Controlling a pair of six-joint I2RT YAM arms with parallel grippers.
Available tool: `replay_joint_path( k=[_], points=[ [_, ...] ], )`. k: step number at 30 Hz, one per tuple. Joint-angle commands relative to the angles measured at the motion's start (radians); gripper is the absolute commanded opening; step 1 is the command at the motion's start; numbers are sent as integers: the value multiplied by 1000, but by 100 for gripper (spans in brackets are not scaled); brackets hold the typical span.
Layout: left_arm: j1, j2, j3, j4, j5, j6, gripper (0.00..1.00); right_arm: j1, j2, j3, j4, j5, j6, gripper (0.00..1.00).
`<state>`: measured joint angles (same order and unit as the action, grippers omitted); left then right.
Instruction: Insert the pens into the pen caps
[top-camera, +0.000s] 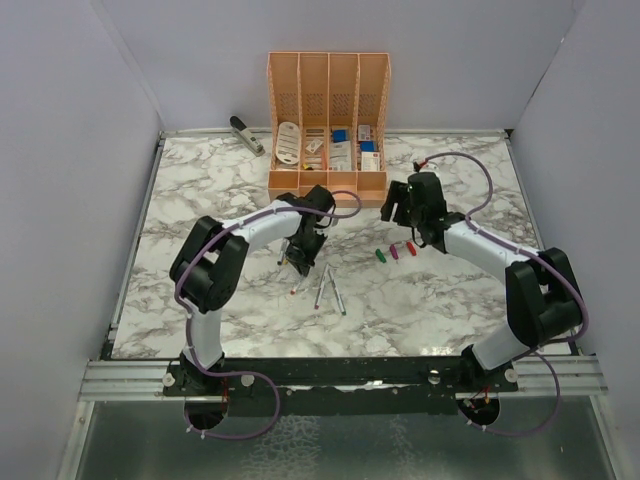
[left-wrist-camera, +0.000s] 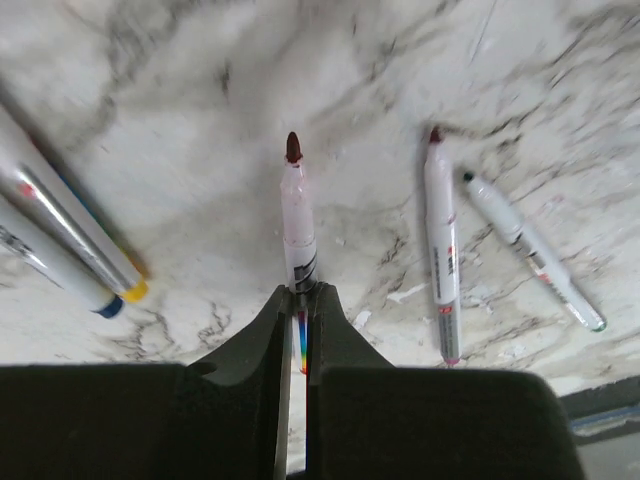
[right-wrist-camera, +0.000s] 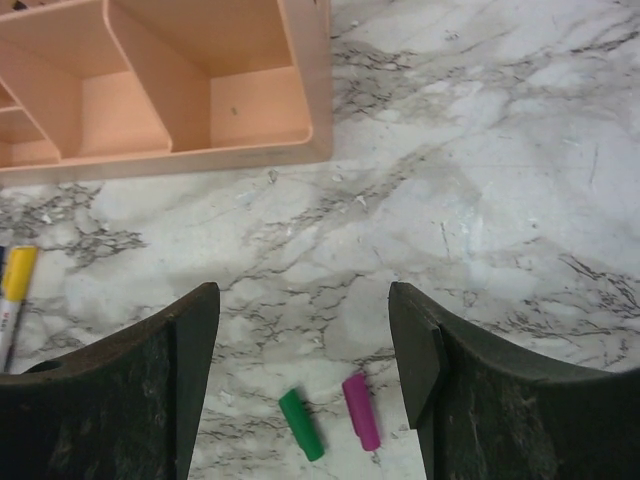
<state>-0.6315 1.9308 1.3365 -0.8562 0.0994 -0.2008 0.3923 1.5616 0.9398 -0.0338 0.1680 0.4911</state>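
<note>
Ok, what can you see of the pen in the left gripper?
The pen is a slim, glossy white barrel with black print, a rainbow band near its rear and a bare dark red tip. The left gripper is shut on its barrel. Whether it touches the marble table is unclear.

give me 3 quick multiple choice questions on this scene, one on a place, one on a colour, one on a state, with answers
1. Where are the green cap and purple cap?
A) pushed onto pens
B) loose on the table below the right gripper
C) stacked on each other

2. What colour is the tip of the pen in the left gripper?
A) yellow
B) blue
C) dark red

3. The left gripper is:
A) shut on the pen
B) wide open
C) empty

Answers:
1. B, both lie bare on the marble under the open right gripper.
2. C, the left wrist view shows a dark red tip.
3. A, its jaws pinch the pen's barrel.
</note>
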Motion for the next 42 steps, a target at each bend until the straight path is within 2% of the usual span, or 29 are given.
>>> replay_joint_path(
  k=[1,7,16,21,27,31,42],
  points=[
    [9,-79,79,118,-65,46,0,-1,-31,-52,-83,78,-63,68],
    [14,-120,121,171,-70,77,0,-1,-34,-104,-176,107,-34,67],
    [44,-185,55,431,149,72,0,-2,27,-78,-251,150,-12,67],
    [53,-221,22,511,251,80,0,-1,76,-46,-278,169,-3,66],
    [56,-279,-30,573,303,97,0,-2,114,-23,-281,182,6,63],
    [56,-288,-39,581,305,98,0,-3,128,-9,-288,192,13,58],
    [67,-303,-63,579,294,102,0,-3,80,-45,-350,117,45,32]
  ],
)
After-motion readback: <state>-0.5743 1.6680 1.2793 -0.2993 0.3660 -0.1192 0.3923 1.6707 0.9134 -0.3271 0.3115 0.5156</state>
